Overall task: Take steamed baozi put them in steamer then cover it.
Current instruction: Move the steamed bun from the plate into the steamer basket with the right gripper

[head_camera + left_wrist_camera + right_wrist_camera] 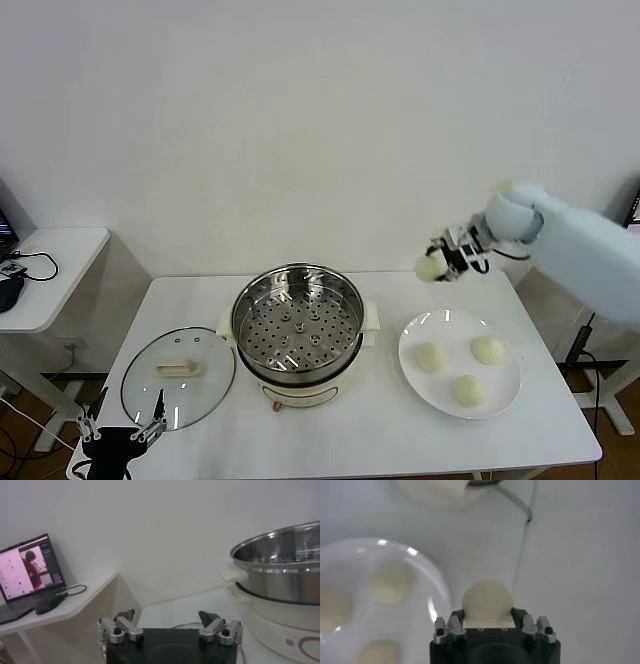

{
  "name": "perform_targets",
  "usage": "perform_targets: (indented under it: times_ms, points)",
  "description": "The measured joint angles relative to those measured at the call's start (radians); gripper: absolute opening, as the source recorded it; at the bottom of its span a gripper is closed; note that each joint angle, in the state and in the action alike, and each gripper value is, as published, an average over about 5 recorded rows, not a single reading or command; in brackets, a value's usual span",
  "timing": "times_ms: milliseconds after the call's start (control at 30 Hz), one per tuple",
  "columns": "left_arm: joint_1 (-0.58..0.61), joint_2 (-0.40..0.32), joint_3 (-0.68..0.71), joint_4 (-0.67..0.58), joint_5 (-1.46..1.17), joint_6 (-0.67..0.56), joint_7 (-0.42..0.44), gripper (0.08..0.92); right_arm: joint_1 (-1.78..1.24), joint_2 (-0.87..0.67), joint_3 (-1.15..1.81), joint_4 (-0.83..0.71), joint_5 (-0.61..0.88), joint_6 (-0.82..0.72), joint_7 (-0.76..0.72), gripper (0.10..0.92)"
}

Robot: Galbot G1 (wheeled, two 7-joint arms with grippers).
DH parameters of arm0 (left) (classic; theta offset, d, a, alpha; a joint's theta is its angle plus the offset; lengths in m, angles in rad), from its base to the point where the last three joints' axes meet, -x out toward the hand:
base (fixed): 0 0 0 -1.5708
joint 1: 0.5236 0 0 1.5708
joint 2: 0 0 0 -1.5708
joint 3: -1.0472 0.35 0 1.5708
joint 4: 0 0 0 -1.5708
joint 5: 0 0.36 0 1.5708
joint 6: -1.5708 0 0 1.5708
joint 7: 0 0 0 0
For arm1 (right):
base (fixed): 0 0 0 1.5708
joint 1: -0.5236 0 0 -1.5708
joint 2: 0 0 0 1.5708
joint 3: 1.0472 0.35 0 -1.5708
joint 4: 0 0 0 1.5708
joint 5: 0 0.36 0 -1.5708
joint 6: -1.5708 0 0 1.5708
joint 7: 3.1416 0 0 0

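Observation:
My right gripper (437, 262) is shut on a cream-white baozi (429, 268) and holds it in the air above the table's back right, past the white plate (505, 400). The held baozi fills the jaws in the right wrist view (487, 602). Three more baozi (430, 356) (488, 349) (467, 390) lie on the plate. The shiny steamer (297, 322) stands open at the table's middle, its perforated tray bare. The glass cover (178, 377) lies flat to the steamer's left. My left gripper (122, 428) is open and empty at the front left corner, next to the cover.
A side table (50, 262) with cables stands at the far left; a laptop (27, 570) shows on it in the left wrist view. A black cable (522, 540) hangs from my right arm behind the plate. The wall is close behind.

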Motion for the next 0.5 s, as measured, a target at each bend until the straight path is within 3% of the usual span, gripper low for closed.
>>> perform_targets:
  times_ms: [500]
  points:
    - [-0.014, 0.019, -0.026, 0.007, -0.021, 0.005, 0.006, 0.823, 0.171, 0.251, -0.201, 0.041, 0.173, 0.063, 0.098, 0.611]
